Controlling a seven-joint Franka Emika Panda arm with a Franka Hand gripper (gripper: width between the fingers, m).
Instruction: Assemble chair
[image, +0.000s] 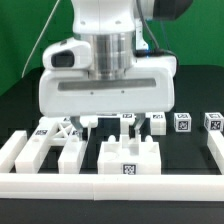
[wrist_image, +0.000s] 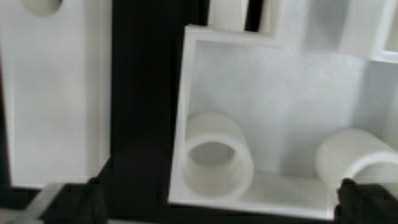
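The chair is in loose white pieces on the black table. In the wrist view a white slab (wrist_image: 285, 90) with a raised rim and two round pegs (wrist_image: 215, 152) lies right under my gripper (wrist_image: 222, 205). A second white slab (wrist_image: 45, 95) lies beside it across a black gap. My dark fingertips (wrist_image: 79, 202) stand far apart, with nothing between them. In the exterior view my gripper (image: 113, 122) hangs low over the middle of the table, open, and the tagged pegged block under it shows below its wide white hand.
More tagged white pieces lie at the exterior view's left (image: 25, 150) and beside it (image: 70, 152). Small tagged blocks (image: 183, 122) stand at the right. A long white border rail (image: 110, 187) runs along the front and another (image: 215, 150) along the right side.
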